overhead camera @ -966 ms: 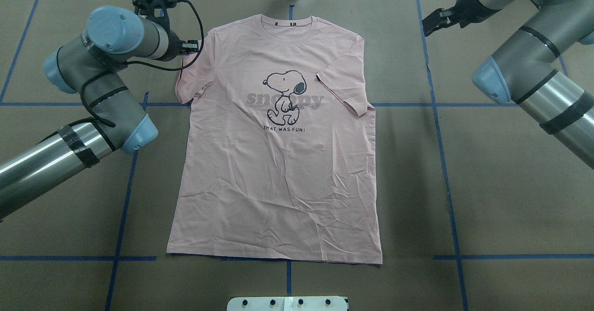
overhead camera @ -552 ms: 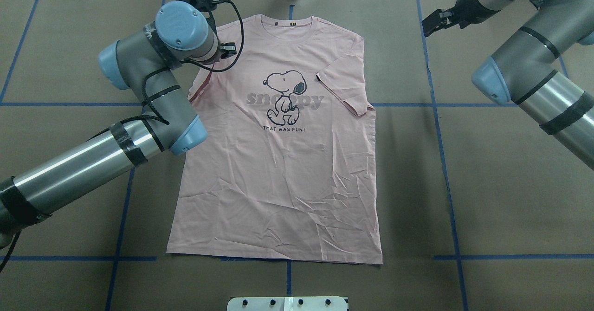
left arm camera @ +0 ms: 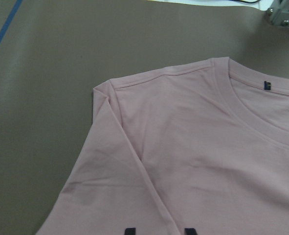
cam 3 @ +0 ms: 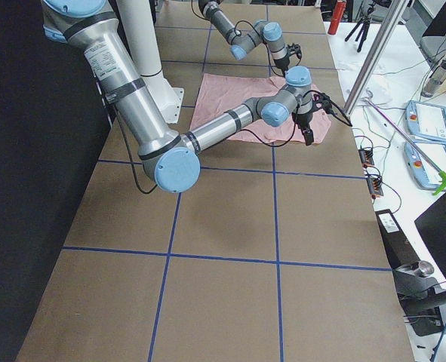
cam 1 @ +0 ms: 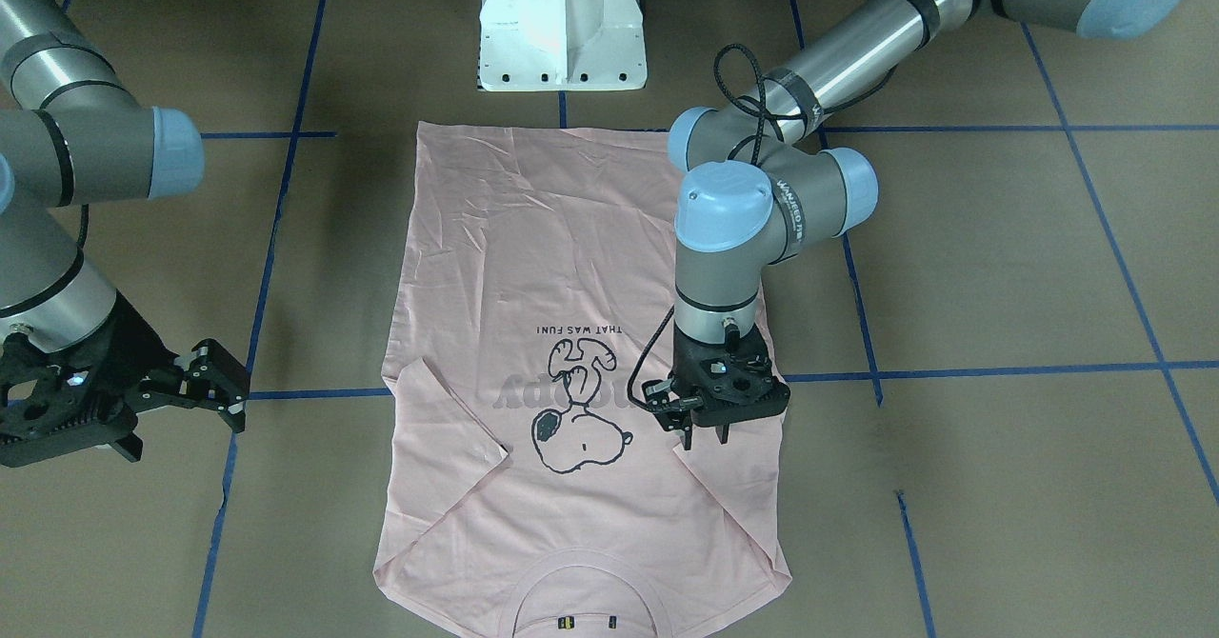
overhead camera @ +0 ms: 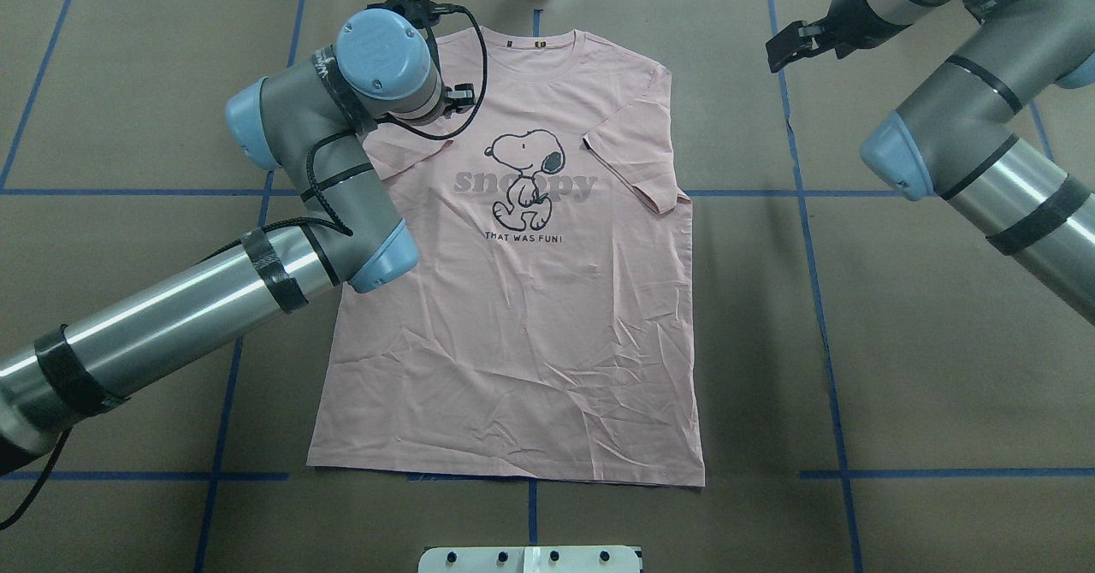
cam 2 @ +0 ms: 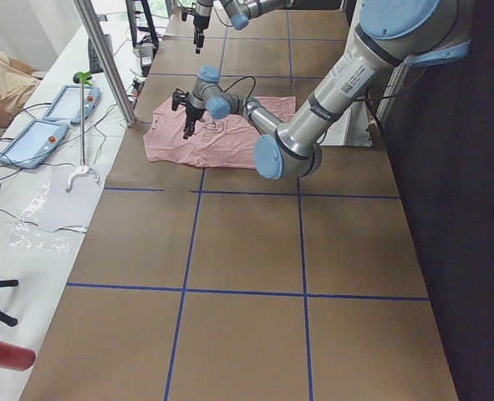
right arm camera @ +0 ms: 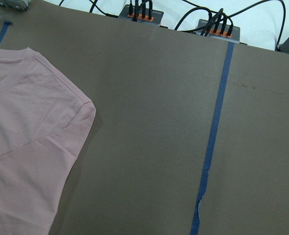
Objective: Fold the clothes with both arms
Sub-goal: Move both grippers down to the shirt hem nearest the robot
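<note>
Your left claw point(cam 1: 705, 440) hangs low over the pale pink T-shirt point(overhead camera: 513, 316), on the chest just beside the dog print point(overhead camera: 523, 175). Its jaws are apart: the left wrist view shows two dark fingertips point(left arm camera: 129, 230) with a clear gap between them and pink cloth below. The tips do not touch the fabric. Your right claw point(overhead camera: 791, 43) is also spread, held above bare table point(overhead camera: 898, 342) near the far edge, off the shirt's right shoulder and apart from it. You will find the shirt flat and print up in the middle of the table, its collar point(left arm camera: 252, 105) towards the far edge and its hem towards the robot's edge, with creases across the lower half. Your left sleeve point(overhead camera: 402, 150) is folded inward onto the chest, and your right sleeve point(overhead camera: 637, 162) is folded in too, its cuff lying beside the print. Blue tape lines point(overhead camera: 817, 299) cross the table around the shirt, and the white pedestal point(cam 1: 562, 29) stands at the robot's edge, just beyond the hem.
</note>
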Available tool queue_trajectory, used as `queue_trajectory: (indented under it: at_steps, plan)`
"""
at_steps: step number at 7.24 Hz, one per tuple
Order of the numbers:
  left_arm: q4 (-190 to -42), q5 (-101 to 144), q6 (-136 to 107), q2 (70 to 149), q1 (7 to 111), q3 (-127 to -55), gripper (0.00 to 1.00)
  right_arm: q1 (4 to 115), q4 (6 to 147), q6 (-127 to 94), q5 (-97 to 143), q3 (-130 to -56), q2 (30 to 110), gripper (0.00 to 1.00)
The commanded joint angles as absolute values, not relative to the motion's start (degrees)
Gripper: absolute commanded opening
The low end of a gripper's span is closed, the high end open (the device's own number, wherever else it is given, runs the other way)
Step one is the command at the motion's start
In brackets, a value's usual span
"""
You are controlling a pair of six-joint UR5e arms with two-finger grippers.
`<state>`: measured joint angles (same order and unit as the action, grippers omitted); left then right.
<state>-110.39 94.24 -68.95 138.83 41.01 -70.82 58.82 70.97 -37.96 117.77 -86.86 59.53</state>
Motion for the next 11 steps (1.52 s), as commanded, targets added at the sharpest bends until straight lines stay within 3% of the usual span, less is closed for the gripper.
queue_trajectory:
  at_steps: [1, 3, 6, 9, 10, 11]
  plan:
    - [-110.5, 98.8, -68.1, 132.6, 40.8, -82.5, 1.00, 53.4, 71.0, -50.1, 116.0, -90.8, 59.6, 1.00]
    - [-109.9, 99.2, -68.1, 124.7, 38.3, -94.8, 1.00, 44.5, 72.1, -62.6, 108.9, -97.8, 62.0, 1.00]
    - [-110.0, 98.4, -72.4, 113.2, 30.6, -108.7, 1.00, 23.5, 85.0, -82.4, 92.2, -119.6, 72.9, 0.99]
    - [-110.2, 94.0, -79.1, 101.3, 20.9, -118.2, 1.00, 7.8, 85.5, -94.5, 77.4, -120.7, 74.4, 0.96]
    - [-110.7, 91.3, -81.6, 97.2, 17.6, -118.6, 0.96, 6.7, 85.5, -94.5, 76.0, -120.7, 74.4, 0.96]
    - [-110.7, 88.8, -85.5, 95.9, 14.6, -118.1, 0.82, 6.7, 85.5, -94.5, 76.0, -121.0, 74.4, 0.96]
